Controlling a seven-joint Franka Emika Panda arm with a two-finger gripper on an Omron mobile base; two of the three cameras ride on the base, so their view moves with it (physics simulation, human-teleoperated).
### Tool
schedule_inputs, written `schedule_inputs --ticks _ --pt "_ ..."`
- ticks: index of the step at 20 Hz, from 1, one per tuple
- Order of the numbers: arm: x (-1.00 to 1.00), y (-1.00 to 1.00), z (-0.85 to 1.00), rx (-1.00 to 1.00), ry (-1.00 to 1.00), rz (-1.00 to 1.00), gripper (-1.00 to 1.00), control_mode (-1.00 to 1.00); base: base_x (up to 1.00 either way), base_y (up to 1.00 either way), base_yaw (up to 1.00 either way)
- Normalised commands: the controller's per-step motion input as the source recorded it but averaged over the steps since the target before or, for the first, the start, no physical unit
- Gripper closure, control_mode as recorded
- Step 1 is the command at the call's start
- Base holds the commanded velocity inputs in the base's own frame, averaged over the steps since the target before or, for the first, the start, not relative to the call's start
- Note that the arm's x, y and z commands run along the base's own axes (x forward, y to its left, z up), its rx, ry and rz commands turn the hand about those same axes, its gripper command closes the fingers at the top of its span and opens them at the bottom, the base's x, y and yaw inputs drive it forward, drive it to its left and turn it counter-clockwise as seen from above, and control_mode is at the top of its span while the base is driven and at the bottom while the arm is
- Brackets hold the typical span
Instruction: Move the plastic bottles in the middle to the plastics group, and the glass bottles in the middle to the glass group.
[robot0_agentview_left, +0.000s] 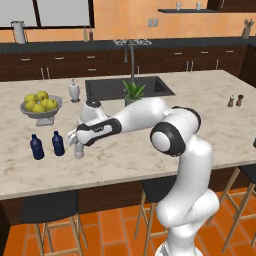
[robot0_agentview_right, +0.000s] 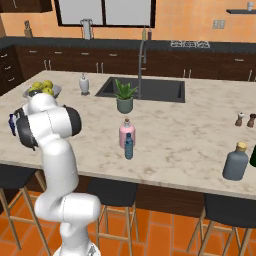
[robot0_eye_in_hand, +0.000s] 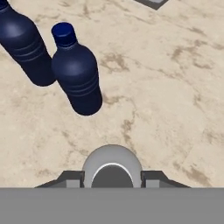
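Step in hand: placing the clear-grey bottle (robot0_agentview_left: 79, 150) with the plastics group; by my reading the delivery is near its end.
Gripper (robot0_agentview_left: 78, 143): fingers pinched on the clear-grey bottle, whose white cap (robot0_eye_in_hand: 112, 168) sits between the two tips in the hand view.
Clear-grey bottle, position: upright, at or just above the counter (robot0_agentview_left: 150, 150); I cannot tell whether its base touches the stone. It stands just beside the nearer navy bottle (robot0_agentview_left: 58, 143).
Plastics group: two dark navy bottles, the nearer one and the farther navy bottle (robot0_agentview_left: 36, 147), standing close together near the counter's front edge, in front of the fruit bowl (robot0_agentview_left: 41, 111).
Teal-blue bottle (robot0_agentview_right: 129, 146): upright mid-counter, directly in front of the pink bottle (robot0_agentview_right: 127, 133); not yet moved.
Pink bottle: upright mid-counter, near the potted plant (robot0_agentview_right: 124, 97); not yet moved.
Glass group: slate-grey bottle (robot0_agentview_right: 240, 119) and dark green bottle (robot0_agentview_right: 251, 120), side by side toward the far right of the counter, well apart from the pink bottle.
Next move calls for: settling the bottle flat, spreading the fingers, lifting straight up so the navy bottles are not knocked; then a long reach or base drive to mid-counter.
Brands, labels, writing: none readable on any bottle; all surfaces appear plain.
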Motion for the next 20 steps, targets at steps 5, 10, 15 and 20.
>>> schedule_inputs --ticks 5,10,15,20 --pt "0.06 0.0 -0.09 0.0 0.01 0.0 1.0 -1.0 0.0 0.0 0.0" --pt "0.13 0.0 0.05 0.0 0.04 0.0 1.0 -1.0 0.0 0.0 0.0" --pt "0.14 0.0 0.01 0.0 0.03 0.0 1.0 -1.0 0.0 0.0 0.0" --pt "0.03 0.11 0.0 -0.03 0.0 0.0 1.0 -1.0 0.0 0.0 0.0"
